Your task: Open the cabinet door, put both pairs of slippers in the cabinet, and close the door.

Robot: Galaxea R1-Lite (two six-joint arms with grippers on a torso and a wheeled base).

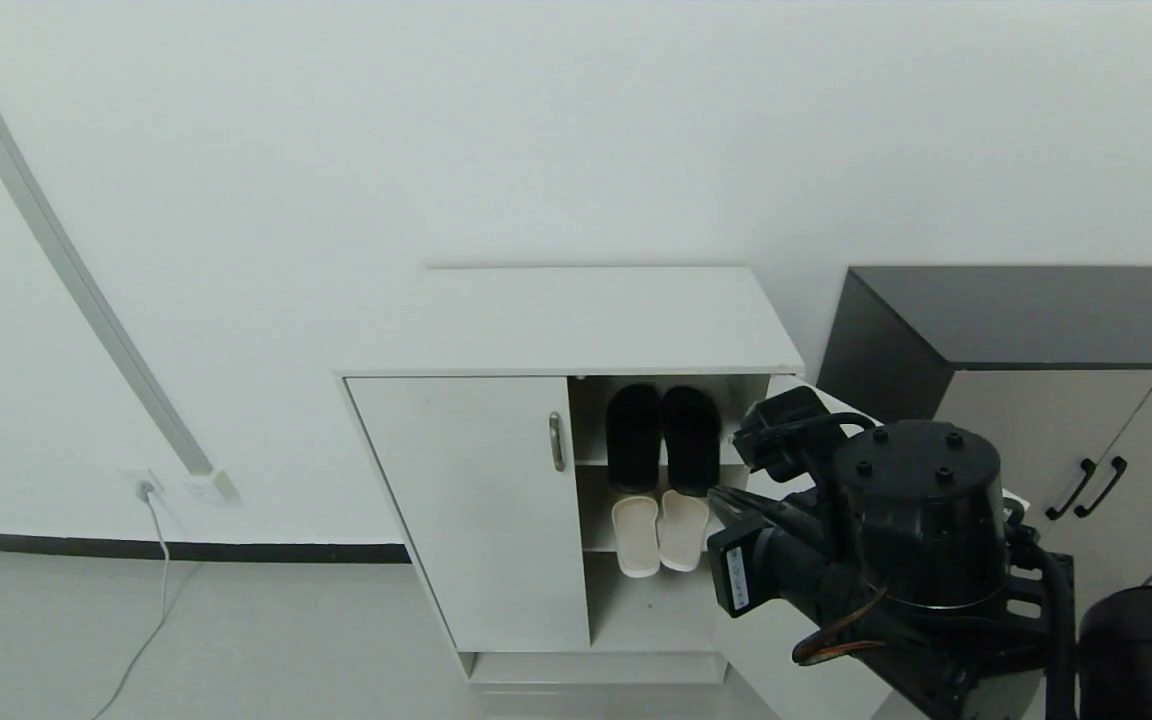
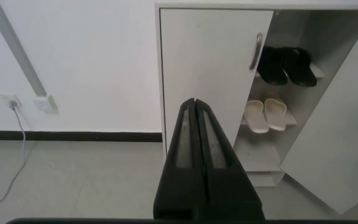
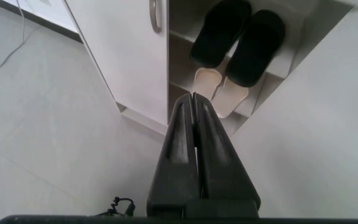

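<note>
Shows the white cabinet (image 1: 576, 320) against the wall, with its left door (image 1: 466, 510) shut and its right door (image 2: 347, 143) swung wide toward the robot's right.

On the upper shelf: the black slippers (image 1: 663, 438), side by side, spanning the shelf from back to front edge. On the middle shelf, directly beneath: the white slippers (image 1: 659, 532), likewise paired, heels at the shelf's front edge. Both pairs inside the right compartment, just beyond the left door's handle (image 1: 556, 441).

Right claw (image 3: 192, 96): fingers pressed together, gripping nothing, poised before the open compartment, with the open door's panel close at its side. Left claw (image 2: 194, 101): likewise closed flat and empty, held well back from the cabinet and facing the shut left door.

Step in hand, as judged from this layout: the last one. Opening and stowing done; only the closing of the right door left.

Next move, as judged: calls for bringing the right claw round to the outer face or free edge of the open door, then sweeping that panel leftward through its arc until flush with the cabinet front and meeting the left door's edge. Needs no grasp; a push with closed fingers likely suffices. Requires withdrawing the arm from the doorway beforehand, to avoid trapping it between panel and frame. Also calls for checking the white slippers' heels, a possible obstacle to full closure if overhanging the shelf's front edge.
</note>
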